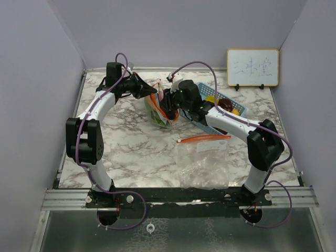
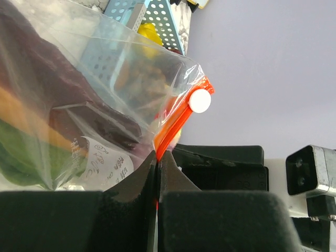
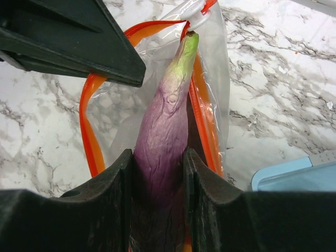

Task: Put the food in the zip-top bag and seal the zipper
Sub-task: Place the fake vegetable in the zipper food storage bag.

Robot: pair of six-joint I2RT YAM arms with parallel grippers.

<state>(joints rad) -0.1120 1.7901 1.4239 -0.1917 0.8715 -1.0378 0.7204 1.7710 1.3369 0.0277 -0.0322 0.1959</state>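
Your left gripper (image 2: pixel 157 167): fingers together, pinching orange zipper strip (image 2: pixel 176 128) of zip-top bag (image 1: pixel 159 113), bag at its 3 o'clock in top view. Bag mouth open. Your right gripper (image 3: pixel 157 157): clamped on purple eggplant (image 3: pixel 167 105), stem pointing 12 o'clock in wrist view, inside zipper loop. Blue basket (image 1: pixel 237 105) at bag's 3 o'clock.

Illegible handwriting on the whiteboard (image 1: pixel 252 67); unreadable print on the bag (image 2: pixel 111 161)

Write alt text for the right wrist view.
The right pincer grips a purple eggplant, stem end at the mouth of an open clear zip-top bag with an orange zipper. The left pincer holds the bag's rim; marble table beneath.
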